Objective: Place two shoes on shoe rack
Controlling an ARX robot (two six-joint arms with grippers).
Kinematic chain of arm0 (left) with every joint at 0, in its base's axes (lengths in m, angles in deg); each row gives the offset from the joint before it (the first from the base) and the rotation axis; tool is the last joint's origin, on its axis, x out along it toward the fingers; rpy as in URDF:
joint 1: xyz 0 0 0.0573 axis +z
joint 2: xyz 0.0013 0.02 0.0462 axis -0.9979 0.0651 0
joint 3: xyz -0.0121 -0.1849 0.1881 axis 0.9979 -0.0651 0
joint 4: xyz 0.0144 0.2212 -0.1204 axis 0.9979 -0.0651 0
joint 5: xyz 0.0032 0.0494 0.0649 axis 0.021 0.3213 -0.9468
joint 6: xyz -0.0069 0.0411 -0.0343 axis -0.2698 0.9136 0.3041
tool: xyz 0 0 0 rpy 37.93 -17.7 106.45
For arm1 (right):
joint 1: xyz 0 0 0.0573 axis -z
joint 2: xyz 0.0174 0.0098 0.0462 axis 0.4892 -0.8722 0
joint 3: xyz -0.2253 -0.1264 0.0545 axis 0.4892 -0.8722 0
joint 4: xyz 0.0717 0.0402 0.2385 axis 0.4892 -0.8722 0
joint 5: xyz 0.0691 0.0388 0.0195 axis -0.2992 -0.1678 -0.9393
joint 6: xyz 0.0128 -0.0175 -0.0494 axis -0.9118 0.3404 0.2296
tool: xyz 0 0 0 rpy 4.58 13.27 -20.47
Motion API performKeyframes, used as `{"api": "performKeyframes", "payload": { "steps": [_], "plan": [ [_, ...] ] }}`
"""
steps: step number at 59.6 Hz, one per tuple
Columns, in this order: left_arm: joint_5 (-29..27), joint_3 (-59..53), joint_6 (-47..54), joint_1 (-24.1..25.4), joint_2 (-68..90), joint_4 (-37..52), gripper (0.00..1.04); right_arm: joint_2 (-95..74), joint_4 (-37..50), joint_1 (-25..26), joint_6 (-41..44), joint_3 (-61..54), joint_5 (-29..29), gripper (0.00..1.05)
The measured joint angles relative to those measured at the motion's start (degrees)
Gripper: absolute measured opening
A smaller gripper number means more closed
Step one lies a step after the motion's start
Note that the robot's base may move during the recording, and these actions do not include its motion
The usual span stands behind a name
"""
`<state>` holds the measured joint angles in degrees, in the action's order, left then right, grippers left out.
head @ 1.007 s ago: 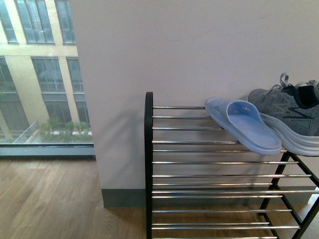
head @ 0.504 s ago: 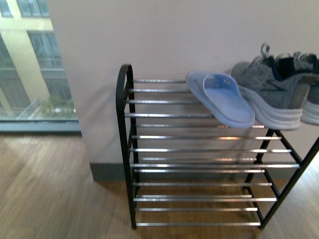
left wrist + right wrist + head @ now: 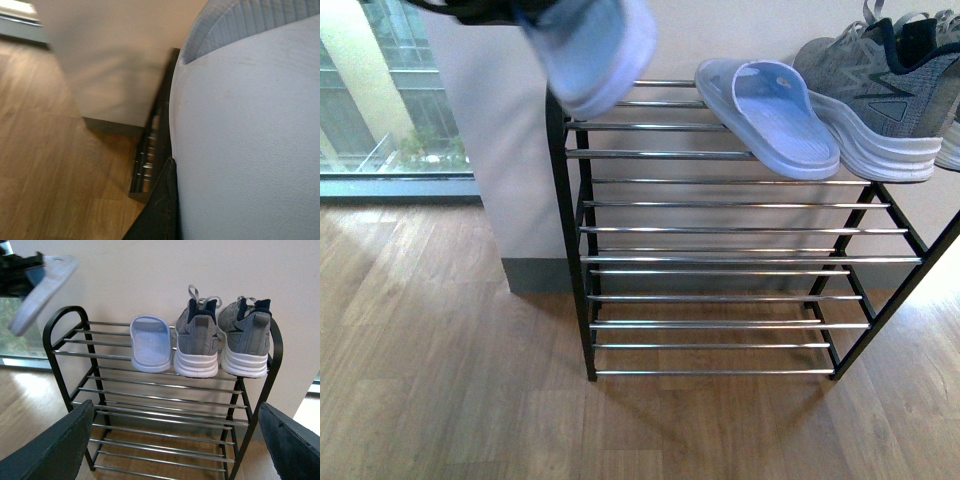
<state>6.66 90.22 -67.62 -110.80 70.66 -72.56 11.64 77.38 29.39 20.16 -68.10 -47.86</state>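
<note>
My left gripper [image 3: 505,12] is shut on a pale blue slide [image 3: 590,50] and holds it tilted in the air above the left end of the shoe rack [image 3: 720,230]. In the left wrist view that slide [image 3: 245,140] fills the picture beside one dark finger [image 3: 160,210]. The other pale blue slide [image 3: 150,342] lies on the top shelf. Two grey sneakers [image 3: 197,337] [image 3: 245,335] stand next to it, heels outward. My right gripper [image 3: 172,447] is open and stands back from the rack, facing its lower shelves, with nothing between its fingers.
The rack stands against a pale wall [image 3: 740,30] on a wooden floor [image 3: 440,380]. A floor-length window [image 3: 380,110] is at the left. The top shelf's left part [image 3: 100,337] shows bare bars, and so do the lower shelves [image 3: 720,300].
The front view has tipped down, showing more floor. My left gripper with the slide has come into view above the rack's left end. The shoes on the top shelf have not moved.
</note>
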Motion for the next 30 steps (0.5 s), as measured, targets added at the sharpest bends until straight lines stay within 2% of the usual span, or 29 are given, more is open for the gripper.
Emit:
{"api": "performKeyframes", "payload": {
  "steps": [11,30],
  "plan": [
    [0.7,18.3,5.9,-3.6,10.6,-7.9,0.02,0.0,0.0,0.0,0.0,0.0,0.0,0.95],
    [-4.1,33.1,11.1,-0.4,22.6,-15.3,0.02,0.0,0.0,0.0,0.0,0.0,-0.1,0.95]
  ]
}}
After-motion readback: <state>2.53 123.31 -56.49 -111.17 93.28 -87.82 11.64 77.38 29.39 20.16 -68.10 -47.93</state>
